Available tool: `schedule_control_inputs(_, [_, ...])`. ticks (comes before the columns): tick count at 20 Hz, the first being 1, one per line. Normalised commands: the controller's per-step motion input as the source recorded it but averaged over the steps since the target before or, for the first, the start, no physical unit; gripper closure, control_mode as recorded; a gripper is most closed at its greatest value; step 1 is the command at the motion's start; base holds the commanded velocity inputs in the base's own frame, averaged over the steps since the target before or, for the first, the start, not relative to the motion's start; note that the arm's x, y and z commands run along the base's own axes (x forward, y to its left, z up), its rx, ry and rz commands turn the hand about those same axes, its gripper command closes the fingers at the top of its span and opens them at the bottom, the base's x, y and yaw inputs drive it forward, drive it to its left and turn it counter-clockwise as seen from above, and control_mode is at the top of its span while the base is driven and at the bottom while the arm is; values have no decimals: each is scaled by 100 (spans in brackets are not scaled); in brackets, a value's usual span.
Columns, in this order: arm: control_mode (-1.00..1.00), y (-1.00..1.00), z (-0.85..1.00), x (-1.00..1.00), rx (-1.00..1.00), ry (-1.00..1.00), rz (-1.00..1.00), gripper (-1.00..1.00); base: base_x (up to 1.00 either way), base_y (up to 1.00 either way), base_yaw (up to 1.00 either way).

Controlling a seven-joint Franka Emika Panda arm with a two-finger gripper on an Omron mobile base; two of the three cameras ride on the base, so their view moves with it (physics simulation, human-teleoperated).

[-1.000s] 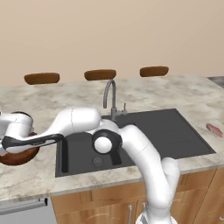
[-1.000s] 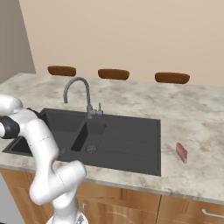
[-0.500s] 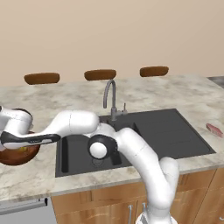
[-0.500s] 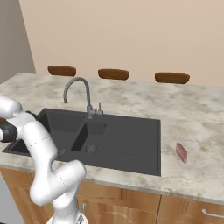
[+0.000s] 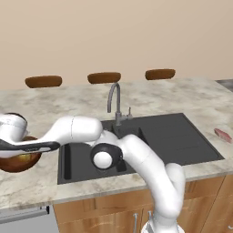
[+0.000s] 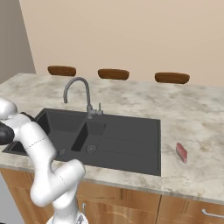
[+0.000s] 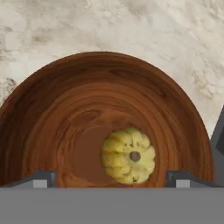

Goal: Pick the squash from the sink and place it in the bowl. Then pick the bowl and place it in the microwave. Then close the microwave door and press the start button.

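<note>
- Now the squash (image 7: 128, 155) lies on the floor of the bowl (image 7: 65, 109), slightly right of its centre in the hand view, its ribbed yellow top and dark stem spot facing the camera.
- The gripper (image 7: 111, 178) hangs above the bowl with its jaws spread wide; one fingertip shows at each lower corner of the hand view, and the squash sits between them untouched.
- The bowl rests on the marbled counter (image 5: 36, 107) just left of the sink (image 5: 173, 136); in the left base view only its brown edge (image 5: 16, 163) peeks out beneath the hand.
- The arm reaches from the base across the sink's left basin to the bowl.
- The faucet (image 5: 113, 102) stands behind the sink.
- A small reddish object (image 6: 181, 152) lies on the counter to the right of the sink.
- Three brown stool tops (image 6: 113, 74) line the counter's far edge.
</note>
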Motion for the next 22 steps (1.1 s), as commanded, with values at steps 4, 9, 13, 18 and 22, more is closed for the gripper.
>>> schedule_control_inputs(4, [-100,-6,8,-95,0,0,4,-100,0,0,0])
schedule_control_inputs(9, [-100,-43,-20,-37,-7,0,9,-100,0,0,0])
schedule_control_inputs(13, [-100,-48,-15,6,-13,0,24,-100,0,0,0])
schedule_control_inputs(18, [-100,-36,-35,3,-10,4,28,-100,0,0,0])
schedule_control_inputs(22, [-100,-16,-54,0,-6,5,26,-100,0,0,0])
